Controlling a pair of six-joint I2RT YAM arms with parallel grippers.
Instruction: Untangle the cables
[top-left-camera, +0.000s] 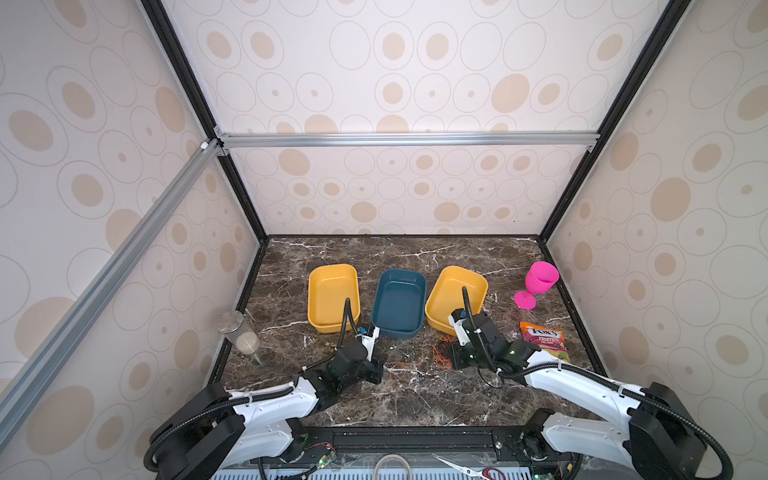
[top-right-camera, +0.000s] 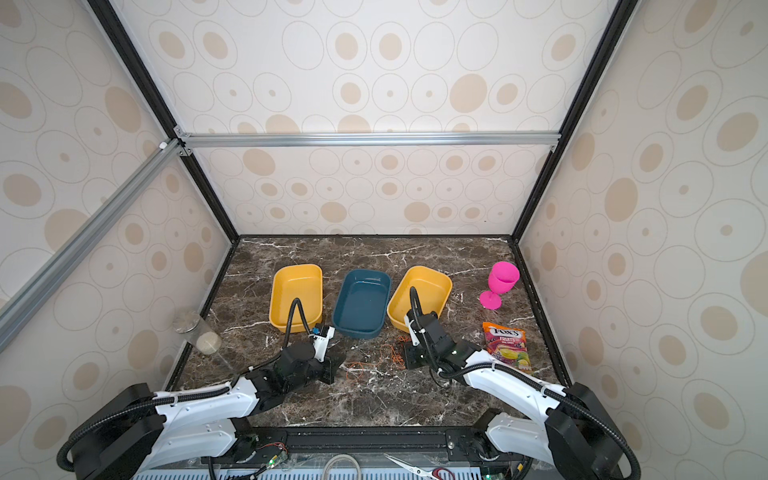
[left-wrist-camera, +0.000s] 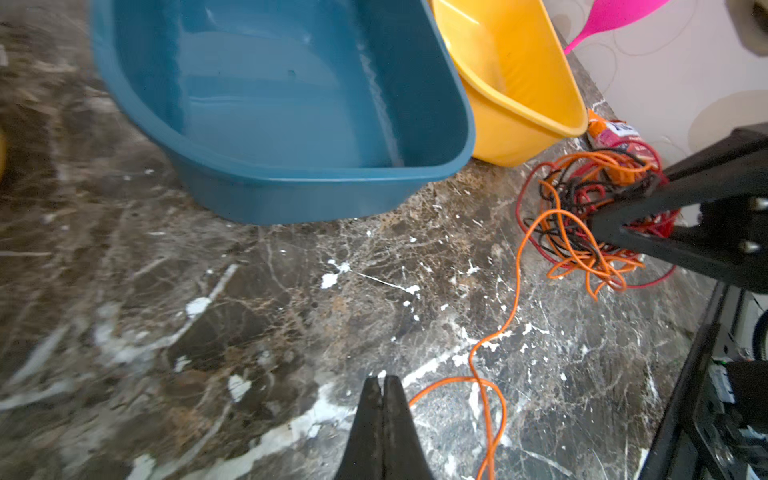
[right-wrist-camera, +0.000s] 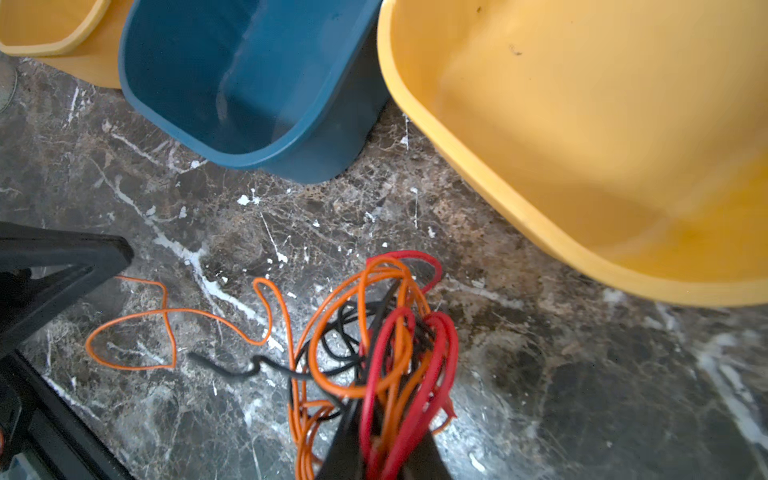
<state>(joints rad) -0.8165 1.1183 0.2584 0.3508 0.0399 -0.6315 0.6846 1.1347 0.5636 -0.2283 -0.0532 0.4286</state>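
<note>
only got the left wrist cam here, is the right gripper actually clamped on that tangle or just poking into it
Observer: Clamped, as far as I can tell. In the right wrist view the right gripper is closed, and red and orange loops of the cable tangle run into its jaws.
Operator: any loose ends outside the knot
Observer: Yes. A black cable end lies free outside the tangle and points toward the left gripper.
Operator: anything in the far left tray yet
Observer: No. In a top view the left yellow tray shows no cable inside.
</note>
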